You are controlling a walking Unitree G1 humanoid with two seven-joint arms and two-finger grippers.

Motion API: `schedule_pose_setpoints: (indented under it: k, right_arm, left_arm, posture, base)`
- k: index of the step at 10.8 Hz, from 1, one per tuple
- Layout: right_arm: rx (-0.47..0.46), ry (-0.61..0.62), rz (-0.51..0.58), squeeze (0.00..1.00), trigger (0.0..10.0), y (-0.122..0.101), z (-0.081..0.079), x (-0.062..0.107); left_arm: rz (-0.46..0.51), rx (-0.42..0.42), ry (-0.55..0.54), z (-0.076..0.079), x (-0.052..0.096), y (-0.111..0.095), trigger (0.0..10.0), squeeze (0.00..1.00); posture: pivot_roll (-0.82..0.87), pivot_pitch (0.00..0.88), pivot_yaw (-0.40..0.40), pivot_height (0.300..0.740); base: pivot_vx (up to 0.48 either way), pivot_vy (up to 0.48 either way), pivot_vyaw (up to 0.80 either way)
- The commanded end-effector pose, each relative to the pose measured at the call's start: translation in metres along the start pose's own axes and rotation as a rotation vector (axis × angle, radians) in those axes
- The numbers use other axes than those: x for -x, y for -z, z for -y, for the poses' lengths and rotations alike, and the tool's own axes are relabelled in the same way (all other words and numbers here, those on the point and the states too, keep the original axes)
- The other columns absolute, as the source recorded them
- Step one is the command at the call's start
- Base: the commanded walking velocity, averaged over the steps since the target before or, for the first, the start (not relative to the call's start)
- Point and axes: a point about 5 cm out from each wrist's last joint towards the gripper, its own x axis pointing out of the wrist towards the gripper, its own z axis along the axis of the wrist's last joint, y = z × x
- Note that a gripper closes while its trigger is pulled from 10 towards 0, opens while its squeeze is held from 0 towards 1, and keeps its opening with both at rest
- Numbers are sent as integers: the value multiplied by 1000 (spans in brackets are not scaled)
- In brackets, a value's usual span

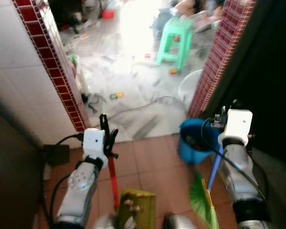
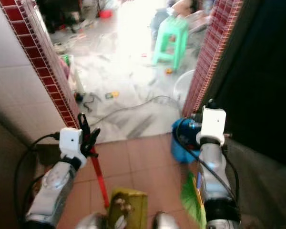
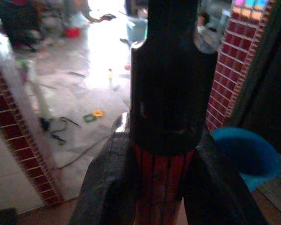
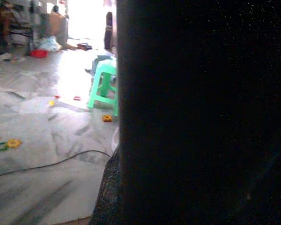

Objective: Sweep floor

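Note:
My left gripper (image 1: 106, 130) is shut on the red handle (image 1: 112, 177) of a yellow-green dustpan (image 1: 136, 208) that hangs low over the terracotta tiles. In the left wrist view the fingers (image 3: 105, 187) clasp the ribbed red handle (image 3: 162, 190) below its black cap (image 3: 171, 70). My right gripper (image 1: 222, 116) is shut on a broom's blue handle (image 1: 214, 168), and its green bristles (image 1: 200, 198) point down near my right side. Small litter (image 1: 116, 95) lies on the pale marble floor (image 1: 133, 76) past the doorway. The right wrist view is mostly dark.
Red-tiled door jambs (image 1: 57, 67) (image 1: 220, 55) frame the opening. A blue bucket (image 1: 194, 143) stands by the right jamb, with a white bucket (image 1: 188, 88) behind it. A cable (image 1: 152, 102) crosses the marble. A green stool (image 1: 176, 40) and a seated person (image 1: 188, 6) are farther back.

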Motion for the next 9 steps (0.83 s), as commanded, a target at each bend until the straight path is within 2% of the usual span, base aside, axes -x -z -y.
schedule_pose_setpoints:
  k: [1, 4, 5, 7, 9]
  right_arm:
    - [21, -2, 22, 0, 10000, -4, 1, -3]
    - [24, -5, 15, 0, 10000, -1, -1, -1]
    - [24, -4, 14, 0, 10000, -1, -1, -2]
    - [24, -8, 7, 0, 10000, 0, -2, -2]
    - [21, -14, 6, 0, 10000, 1, -4, -2]
  left_arm:
    - [39, -1, 10, 2, -2, -9, 10000, 0]
    - [35, -6, 12, 2, -2, -8, 10000, 0]
    - [35, -6, 12, 2, -2, -8, 10000, 0]
    - [27, 7, -6, 0, -3, -7, 10000, 0]
    - [25, 5, -7, 0, -4, -7, 10000, 0]
  posture:
    - [-106, 0, 33, 740]
    - [-107, 0, 33, 740]
    - [-107, 0, 34, 740]
    - [-108, 0, 31, 740]
    - [-108, 0, 29, 740]
  base:
    - [-274, 0, 0]
    - [-269, 0, 0]
    - [0, 0, -400]
    - [0, 0, -616]
    - [0, 379, -800]
